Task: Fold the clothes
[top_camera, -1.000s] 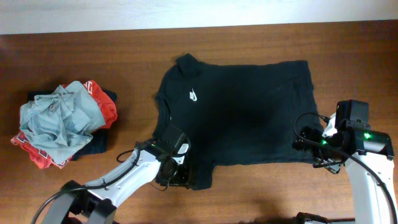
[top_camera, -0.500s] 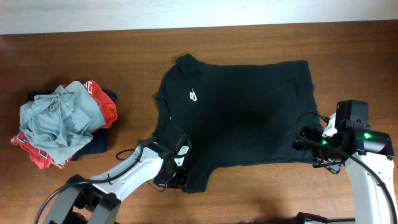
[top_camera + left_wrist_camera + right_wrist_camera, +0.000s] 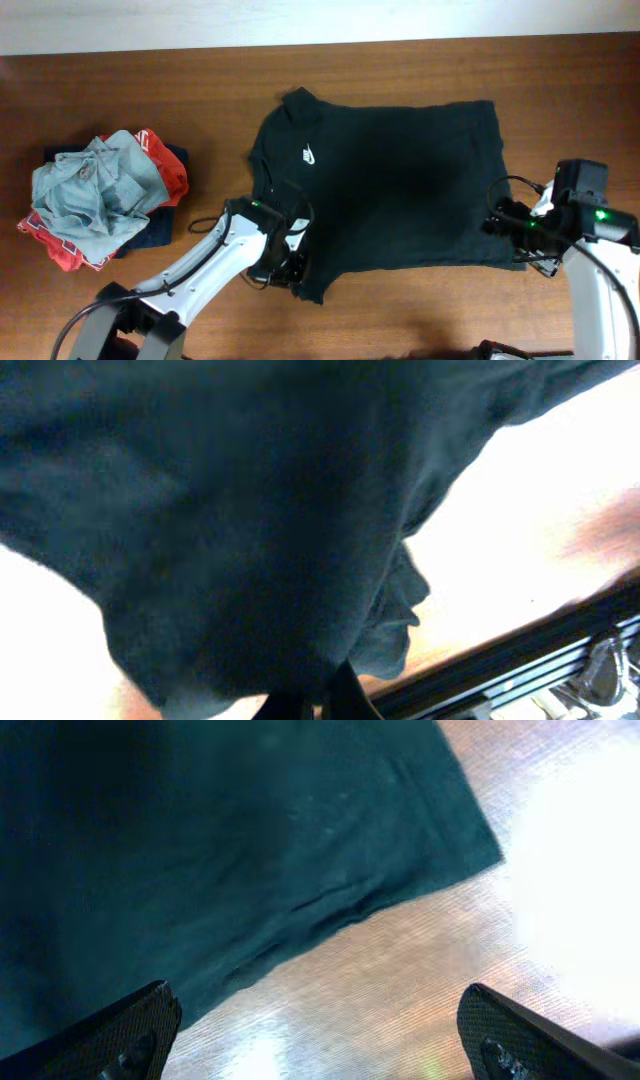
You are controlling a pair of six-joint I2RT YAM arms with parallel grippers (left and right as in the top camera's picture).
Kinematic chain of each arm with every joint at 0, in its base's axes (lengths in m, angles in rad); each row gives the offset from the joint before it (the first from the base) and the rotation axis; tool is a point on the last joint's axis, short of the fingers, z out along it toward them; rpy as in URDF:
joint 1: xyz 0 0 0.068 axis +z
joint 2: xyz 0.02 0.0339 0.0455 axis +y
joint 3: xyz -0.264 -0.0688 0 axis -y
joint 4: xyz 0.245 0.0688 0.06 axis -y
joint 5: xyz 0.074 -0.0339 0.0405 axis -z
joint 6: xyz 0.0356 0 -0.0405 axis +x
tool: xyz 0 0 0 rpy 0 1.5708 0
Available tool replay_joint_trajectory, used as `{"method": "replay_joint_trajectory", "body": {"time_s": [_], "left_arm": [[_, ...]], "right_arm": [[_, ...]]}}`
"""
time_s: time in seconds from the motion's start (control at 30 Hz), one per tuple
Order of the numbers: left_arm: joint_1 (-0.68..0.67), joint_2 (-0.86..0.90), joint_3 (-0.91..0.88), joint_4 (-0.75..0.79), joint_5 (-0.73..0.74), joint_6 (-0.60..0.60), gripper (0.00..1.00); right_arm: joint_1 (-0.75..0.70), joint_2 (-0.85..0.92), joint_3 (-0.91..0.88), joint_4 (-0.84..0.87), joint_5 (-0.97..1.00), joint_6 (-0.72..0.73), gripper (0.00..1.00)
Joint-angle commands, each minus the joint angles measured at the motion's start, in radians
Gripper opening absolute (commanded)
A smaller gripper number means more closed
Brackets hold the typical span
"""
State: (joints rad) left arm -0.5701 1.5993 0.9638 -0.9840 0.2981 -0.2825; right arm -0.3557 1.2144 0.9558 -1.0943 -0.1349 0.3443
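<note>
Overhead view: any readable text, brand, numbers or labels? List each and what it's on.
No words or numbers can be read in any view.
On the black T-shirt: a white chest logo, too small to make out as letters.
On the red garment in the pile: faint white marks, too small to read.

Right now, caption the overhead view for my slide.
Left gripper pinches the black T-shirt by a sleeve while the open right gripper hovers at its hem; a garment pile sits on the table.
</note>
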Motion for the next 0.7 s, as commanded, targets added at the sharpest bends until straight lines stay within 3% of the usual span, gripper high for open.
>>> {"method": "replay_joint_trajectory", "body": {"time_s": [0.0, 0.33, 0.67], "left_arm": [[-0.003, 0.007, 0.029, -0.008, -0.035, 0.034, 0.00], [-0.003, 0.007, 0.029, -0.019, -0.053, 0.034, 0.01], [-0.003, 0.007, 0.029, -0.019, -0.056, 0.034, 0.01]], "right_arm": [[-0.080, 0.071, -0.008, -0.005, 0.015, 0.005, 0.93], [-0.291, 0.295, -0.056, 0.033, -0.049, 0.004, 0.87], [-0.349, 0.335, -0.205, 0.288, -0.098, 0.032, 0.77]]}}
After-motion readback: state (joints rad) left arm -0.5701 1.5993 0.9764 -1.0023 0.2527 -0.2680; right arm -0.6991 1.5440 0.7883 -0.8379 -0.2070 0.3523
